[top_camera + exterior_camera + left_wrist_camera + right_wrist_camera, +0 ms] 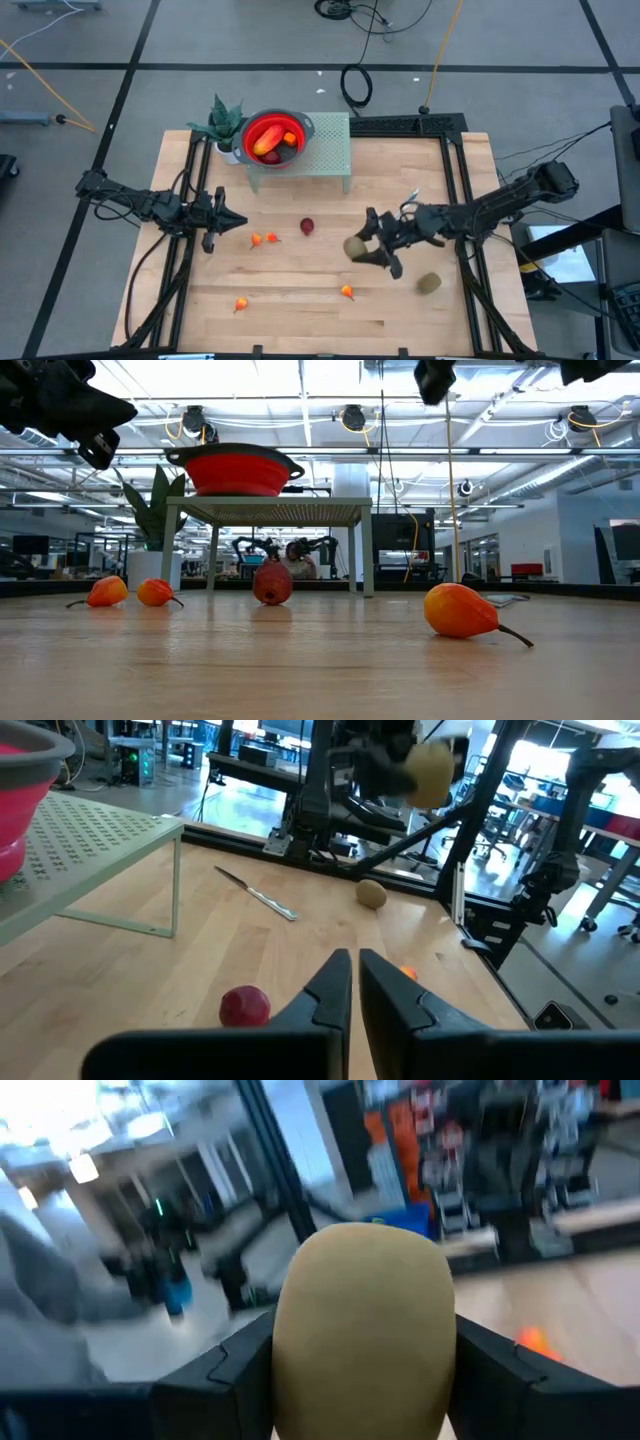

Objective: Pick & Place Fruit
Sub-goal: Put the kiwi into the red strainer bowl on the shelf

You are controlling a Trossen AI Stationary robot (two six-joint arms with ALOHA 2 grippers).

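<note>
Right hand (368, 242): clamped on a brownish-green fruit (355, 247), raised above the worktop (420, 310). Risk: the round fruit slipping from the fingers and rolling off. Left hand (228, 221): closed, empty, waiting well apart.

You're in a robotics lab or open workshop hall: a wooden surface (300, 310) framed by black rails, cables (355, 85) trailing over a grey tiled floor, ceiling strip lights (300, 380) overhead, and rows of workstations with monitors (30, 545) beyond.
</note>
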